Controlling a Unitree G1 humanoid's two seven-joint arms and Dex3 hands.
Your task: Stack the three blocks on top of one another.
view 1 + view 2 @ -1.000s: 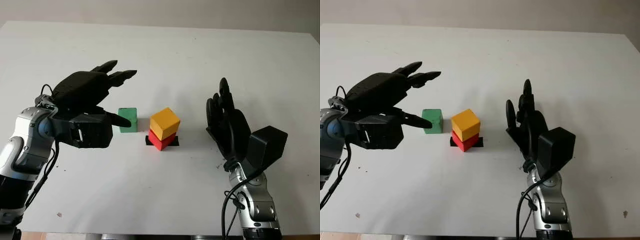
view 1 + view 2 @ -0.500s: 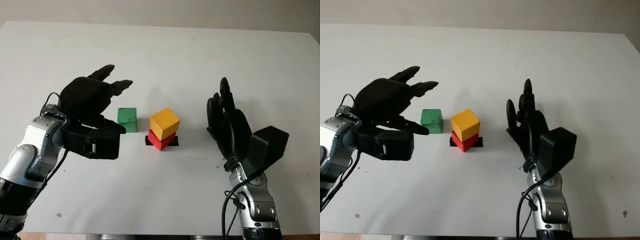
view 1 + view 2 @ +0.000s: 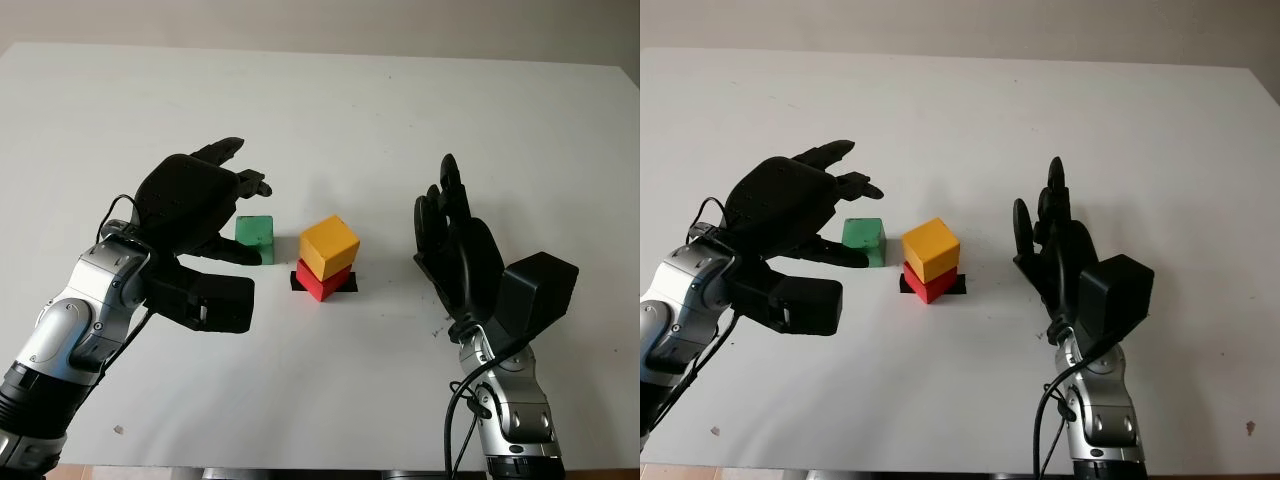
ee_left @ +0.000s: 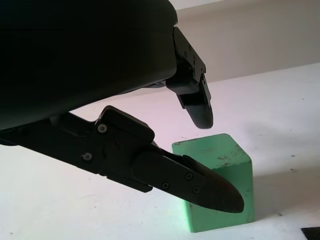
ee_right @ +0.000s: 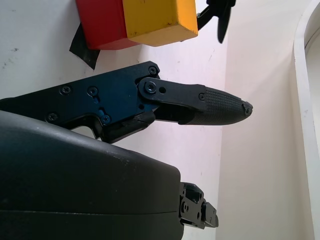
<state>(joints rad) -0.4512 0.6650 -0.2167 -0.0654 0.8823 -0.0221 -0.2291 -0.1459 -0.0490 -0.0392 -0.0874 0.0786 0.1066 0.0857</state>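
Surface: a white table (image 3: pixel 330 110) took up the whole scene, with a pale wall behind its far edge.
Left hand: the left hand (image 3: pixel 195 200) hovered open over the table at the left, holding nothing; its fingertips (image 4: pixel 200 112) were just beside and above the green block, one low finger in front of the block's near face, and contact could not be told.
Green block: the green block (image 3: pixel 254 236) sat alone on the table, just left of the stack and apart from it.
Stack: the yellow block (image 3: pixel 329 247) sat on the red block (image 3: pixel 320 283), turned a little askew.
Black patch: a black patch (image 3: pixel 346 283) lay flat under the red block.
Right hand: the right hand (image 3: pixel 455 240) was open to the right of the stack, upright, holding nothing and apart from the blocks.
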